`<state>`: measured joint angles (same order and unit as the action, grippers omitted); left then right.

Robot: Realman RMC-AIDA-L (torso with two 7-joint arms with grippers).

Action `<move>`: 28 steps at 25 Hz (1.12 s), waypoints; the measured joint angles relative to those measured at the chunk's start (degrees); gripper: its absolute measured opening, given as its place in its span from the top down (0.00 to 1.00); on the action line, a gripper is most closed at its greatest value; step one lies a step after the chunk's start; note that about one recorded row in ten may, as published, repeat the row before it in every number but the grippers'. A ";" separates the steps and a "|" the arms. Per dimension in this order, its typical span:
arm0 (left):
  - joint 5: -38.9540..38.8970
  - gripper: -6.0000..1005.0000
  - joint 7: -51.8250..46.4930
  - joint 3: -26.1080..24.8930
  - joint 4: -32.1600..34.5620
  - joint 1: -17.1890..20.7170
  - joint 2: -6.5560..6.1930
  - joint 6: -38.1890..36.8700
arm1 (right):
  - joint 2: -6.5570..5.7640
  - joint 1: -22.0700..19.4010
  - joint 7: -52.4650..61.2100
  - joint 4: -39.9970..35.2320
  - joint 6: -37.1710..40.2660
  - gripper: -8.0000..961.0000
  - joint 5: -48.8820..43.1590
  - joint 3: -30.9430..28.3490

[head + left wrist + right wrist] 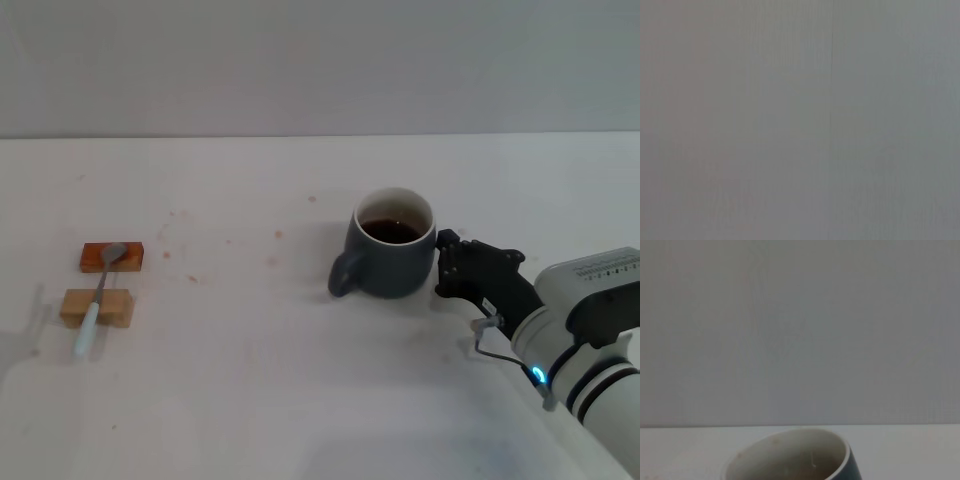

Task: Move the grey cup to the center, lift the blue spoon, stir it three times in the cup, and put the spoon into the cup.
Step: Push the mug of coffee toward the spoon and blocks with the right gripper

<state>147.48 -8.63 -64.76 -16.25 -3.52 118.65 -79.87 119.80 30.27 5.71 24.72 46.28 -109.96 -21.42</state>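
one white table point(300, 400) — grey cup point(390, 258), blue spoon point(98, 300) — grey wall point(320, 60) behind.

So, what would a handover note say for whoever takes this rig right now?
Right hand: at the grey cup's right side, against its wall; grip state unclear.
Left hand: not in view.
Grey cup: upright near table centre, dark liquid inside, handle toward the robot's left.
Blue spoon: far left, lying across two wooden blocks, untouched.
Done: cup looks roughly centred.
Left: lift the spoon, stir three times, leave it in the cup.
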 joint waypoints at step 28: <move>0.00 0.17 -0.15 -0.37 0.53 -0.15 -0.09 -0.56 | -0.10 2.46 0.00 -3.01 0.13 0.99 0.11 -2.87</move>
<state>147.48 -8.78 -65.14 -15.73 -3.67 118.56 -80.43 119.69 32.73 5.71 21.71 46.41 -109.85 -24.28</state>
